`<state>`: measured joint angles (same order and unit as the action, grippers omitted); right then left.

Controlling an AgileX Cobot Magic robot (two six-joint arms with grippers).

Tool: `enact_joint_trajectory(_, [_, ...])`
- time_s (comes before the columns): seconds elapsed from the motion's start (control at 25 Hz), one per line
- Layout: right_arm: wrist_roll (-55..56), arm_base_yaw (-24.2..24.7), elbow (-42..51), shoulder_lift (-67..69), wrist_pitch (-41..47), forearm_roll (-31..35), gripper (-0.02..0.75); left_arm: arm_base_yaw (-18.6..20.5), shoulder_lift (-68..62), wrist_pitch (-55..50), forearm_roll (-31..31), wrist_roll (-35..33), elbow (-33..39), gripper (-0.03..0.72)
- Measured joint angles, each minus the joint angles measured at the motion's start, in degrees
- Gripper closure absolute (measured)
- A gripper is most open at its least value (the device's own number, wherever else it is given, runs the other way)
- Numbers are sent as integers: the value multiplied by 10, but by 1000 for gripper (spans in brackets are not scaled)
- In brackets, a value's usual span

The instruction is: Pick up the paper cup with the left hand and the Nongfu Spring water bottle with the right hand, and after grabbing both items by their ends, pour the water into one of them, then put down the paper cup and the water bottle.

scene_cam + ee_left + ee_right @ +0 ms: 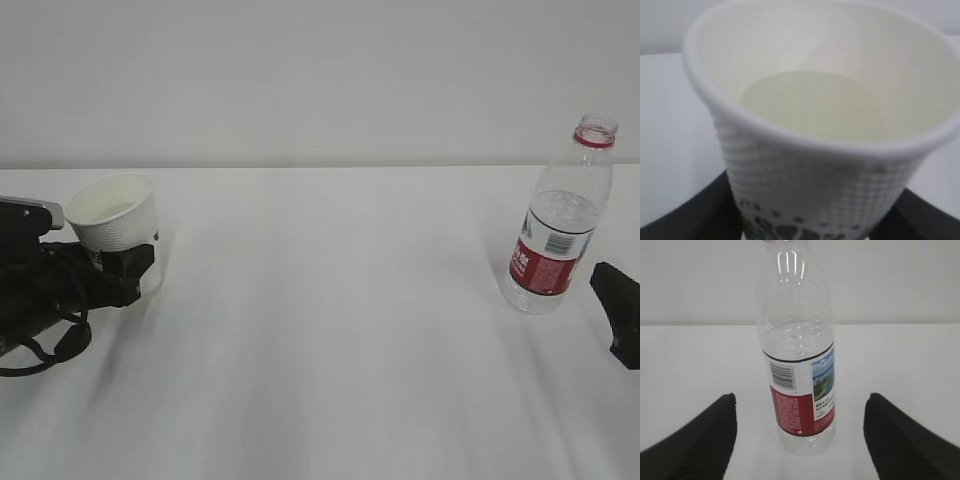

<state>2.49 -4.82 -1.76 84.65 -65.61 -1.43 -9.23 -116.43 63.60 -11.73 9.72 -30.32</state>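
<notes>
Paper cup (115,212) between left hand (125,272) fingers, tilted.

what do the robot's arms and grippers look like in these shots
The left hand is matte black with blocky fingers, looping black cables behind it and a grey-silver box-shaped module on top. The right hand shows only as two black, wedge-shaped fingers with rounded tips. No markings are visible on either.

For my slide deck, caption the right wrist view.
Open gripper fingers flank an uncapped water bottle standing upright on a white table.
</notes>
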Motion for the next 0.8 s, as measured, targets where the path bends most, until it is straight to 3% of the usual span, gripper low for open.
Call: enact_joint_trajectory(0.8, [0, 0, 0, 0, 0, 1, 144, 0, -14, 0, -8, -1, -9, 180])
